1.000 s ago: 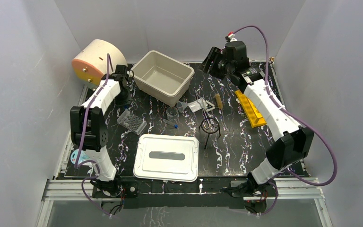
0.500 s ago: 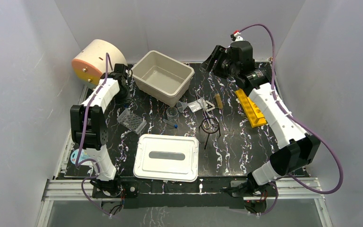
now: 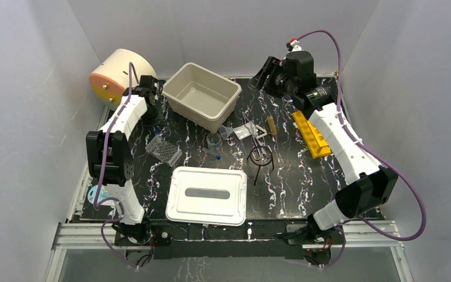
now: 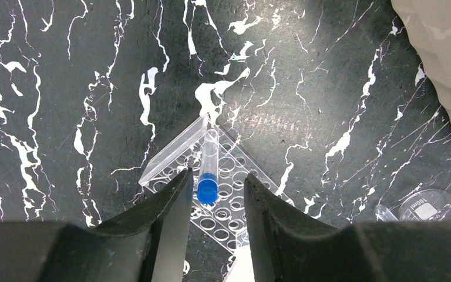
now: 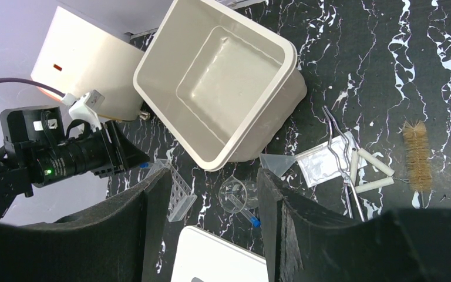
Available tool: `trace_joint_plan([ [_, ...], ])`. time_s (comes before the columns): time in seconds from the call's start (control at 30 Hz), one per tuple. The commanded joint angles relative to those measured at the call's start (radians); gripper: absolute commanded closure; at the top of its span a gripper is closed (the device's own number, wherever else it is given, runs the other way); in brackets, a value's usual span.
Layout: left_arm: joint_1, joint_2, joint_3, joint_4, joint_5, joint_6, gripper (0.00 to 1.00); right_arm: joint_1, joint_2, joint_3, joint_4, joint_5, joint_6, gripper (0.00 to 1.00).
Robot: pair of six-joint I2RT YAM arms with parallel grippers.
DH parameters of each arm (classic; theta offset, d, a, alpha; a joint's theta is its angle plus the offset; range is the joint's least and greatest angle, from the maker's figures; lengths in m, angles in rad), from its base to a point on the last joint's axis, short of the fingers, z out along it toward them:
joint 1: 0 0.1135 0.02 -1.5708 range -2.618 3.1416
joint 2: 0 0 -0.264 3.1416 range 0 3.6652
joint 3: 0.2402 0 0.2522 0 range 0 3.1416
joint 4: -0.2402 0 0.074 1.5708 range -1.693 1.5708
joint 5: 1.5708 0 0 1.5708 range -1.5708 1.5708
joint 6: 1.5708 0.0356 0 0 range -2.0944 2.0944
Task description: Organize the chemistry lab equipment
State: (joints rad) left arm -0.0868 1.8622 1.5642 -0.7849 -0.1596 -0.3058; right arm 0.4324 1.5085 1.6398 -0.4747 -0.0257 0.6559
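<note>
Left gripper hangs over the clear plastic tube rack, its black fingers parted by a narrow gap and clamping nothing. Seen through that gap, one blue-capped clear vial sits on the rack, touching neither finger; whether it is seated in a hole is hard to say. Over the back of the table, just right of the middle, the right gripper is spread wide and empty, looking down on the cream plastic bin. Just beside the bin on the black marbled table lie the small clear beaker, clear funnel, metal forceps and tan-bristled brush.
</note>
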Motion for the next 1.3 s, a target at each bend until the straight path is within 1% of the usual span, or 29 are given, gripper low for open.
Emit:
trace_joint_plan([
  [0.0, 0.005, -0.035, 0.029, -0.025, 0.006, 0.008, 0.62, 0.004, -0.018, 0.005, 0.020, 0.003, 0.009, 0.37],
  [0.13, 0.005, -0.059, 0.044, -0.026, 0.006, 0.009, 0.50, 0.012, -0.009, 0.014, 0.023, -0.002, -0.016, 0.37],
  [0.3, 0.005, -0.111, 0.072, -0.027, 0.010, 0.007, 0.35, 0.069, 0.031, 0.064, 0.019, 0.001, -0.113, 0.36],
  [0.4, 0.005, -0.156, 0.101, -0.026, 0.021, 0.004, 0.27, 0.131, 0.062, 0.093, 0.014, 0.017, -0.185, 0.35],
  [0.47, 0.005, -0.189, 0.117, -0.016, 0.053, 0.008, 0.24, 0.183, 0.088, 0.109, 0.003, 0.020, -0.242, 0.34],
  [0.57, 0.005, -0.252, 0.111, 0.026, 0.120, 0.004, 0.19, 0.280, 0.126, 0.116, -0.025, 0.092, -0.338, 0.33],
  [0.7, 0.005, -0.341, 0.064, 0.098, 0.190, -0.015, 0.15, 0.396, 0.153, 0.057, -0.021, 0.139, -0.434, 0.32],
  [0.77, 0.005, -0.365, 0.047, 0.111, 0.202, -0.020, 0.15, 0.439, 0.170, 0.020, -0.018, 0.151, -0.465, 0.34],
  [0.87, 0.005, -0.383, 0.028, 0.112, 0.201, -0.019, 0.15, 0.507, 0.193, -0.045, -0.008, 0.204, -0.508, 0.41],
  [0.9, 0.005, -0.388, 0.022, 0.112, 0.199, -0.019, 0.14, 0.526, 0.202, -0.065, -0.004, 0.216, -0.519, 0.46],
  [0.93, 0.005, -0.393, 0.016, 0.112, 0.197, -0.018, 0.14, 0.540, 0.210, -0.086, 0.002, 0.222, -0.526, 0.49],
  [1.0, 0.005, -0.405, 0.005, 0.112, 0.192, -0.018, 0.14, 0.562, 0.225, -0.121, 0.008, 0.236, -0.528, 0.51],
  [1.27, 0.005, -0.422, -0.007, 0.111, 0.192, -0.031, 0.14, 0.577, 0.262, -0.272, 0.091, 0.281, -0.453, 0.51],
])
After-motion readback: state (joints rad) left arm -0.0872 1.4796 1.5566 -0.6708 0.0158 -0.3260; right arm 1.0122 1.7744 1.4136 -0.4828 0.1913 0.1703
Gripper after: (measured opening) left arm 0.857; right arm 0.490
